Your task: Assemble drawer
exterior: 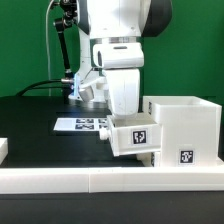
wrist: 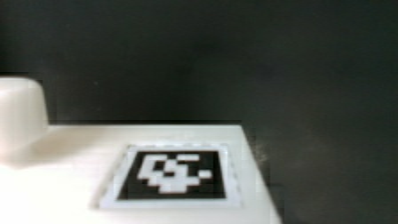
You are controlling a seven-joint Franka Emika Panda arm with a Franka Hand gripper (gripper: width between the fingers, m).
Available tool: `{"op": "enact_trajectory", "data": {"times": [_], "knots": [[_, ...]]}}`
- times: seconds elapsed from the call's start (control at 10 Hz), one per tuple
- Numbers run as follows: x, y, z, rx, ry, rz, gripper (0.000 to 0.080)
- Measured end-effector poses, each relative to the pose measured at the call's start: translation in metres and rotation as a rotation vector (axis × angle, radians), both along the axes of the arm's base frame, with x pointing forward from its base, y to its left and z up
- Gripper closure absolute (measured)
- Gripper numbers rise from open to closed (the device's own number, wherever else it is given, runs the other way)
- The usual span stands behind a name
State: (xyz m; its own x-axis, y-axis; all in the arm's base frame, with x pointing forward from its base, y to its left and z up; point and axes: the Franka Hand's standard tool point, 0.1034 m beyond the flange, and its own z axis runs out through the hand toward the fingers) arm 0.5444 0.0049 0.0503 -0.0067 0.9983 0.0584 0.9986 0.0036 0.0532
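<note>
No brand name or readable lettering appears anywhere — the only printed marks are black-and-white square tags. In the exterior view the large white housing (exterior: 186, 128) carries one such tag (exterior: 186, 156) low on its front face, and the small tray (exterior: 134, 136) shows another tag (exterior: 140, 138) on the side turned toward the camera. Behind them, flat on the black table (exterior: 30, 125), lies the marker board (exterior: 82, 124) with its row of tags.

The housing stands at the exterior view's right, against the white rim (exterior: 100, 178) along the table's near edge. The tray sits just beside the housing on the exterior view's left, touching or nearly touching its open front, slightly tilted. The robot arm (exterior: 122, 55) comes down directly over the tray, and its lower end meets the tray's top.

The gripper (exterior: 122, 112) is in view there, but its fingers are hidden behind the wrist body and the tray, so it cannot be told whether they are spread, closed, or clamped on the tray wall.

The wrist view is blurred: it shows a white surface (wrist: 80, 150) of the drawer part bearing a tag (wrist: 173, 174) — its blocky pattern can still be made out — with a rounded white shape (wrist: 18, 115) at the side and dark table beyond.
</note>
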Motion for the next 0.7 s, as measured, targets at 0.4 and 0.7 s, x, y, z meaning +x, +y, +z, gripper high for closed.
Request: {"op": "enact_trajectory", "data": {"times": [0.4, 0.7], "knots": [[-0.0008, 0.0024, -0.0009, -0.005, 0.006, -0.064, 0.0757], [-0.0013, 0.0019, -0.0010, -0.006, 0.009, -0.063, 0.0757]]}}
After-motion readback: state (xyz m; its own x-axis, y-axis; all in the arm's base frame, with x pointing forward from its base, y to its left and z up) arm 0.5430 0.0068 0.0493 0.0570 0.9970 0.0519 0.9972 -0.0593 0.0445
